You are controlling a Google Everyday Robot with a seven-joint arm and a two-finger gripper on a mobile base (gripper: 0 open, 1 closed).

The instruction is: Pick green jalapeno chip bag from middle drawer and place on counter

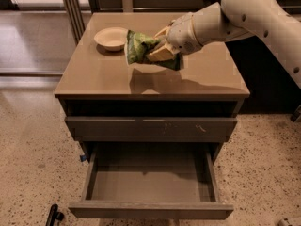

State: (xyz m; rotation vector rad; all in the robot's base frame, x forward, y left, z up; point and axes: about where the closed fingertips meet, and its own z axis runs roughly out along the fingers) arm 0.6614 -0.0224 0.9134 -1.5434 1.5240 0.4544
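Note:
My gripper [159,53] is shut on the green jalapeno chip bag [137,46] and holds it a little above the middle of the tan counter [94,74]. The bag sticks out to the left of the fingers, and its shadow falls on the counter below. The middle drawer [150,210] is pulled out wide at the bottom of the view, and its inside is empty. The orange-red soda can is hidden behind my arm.
A pale shallow bowl [112,37] stands on the counter's back left, just left of the bag. A shut gray drawer front with pale scuff marks [150,127] sits above the open drawer. Speckled floor surrounds the cabinet. A dark object [54,215] lies at the bottom left.

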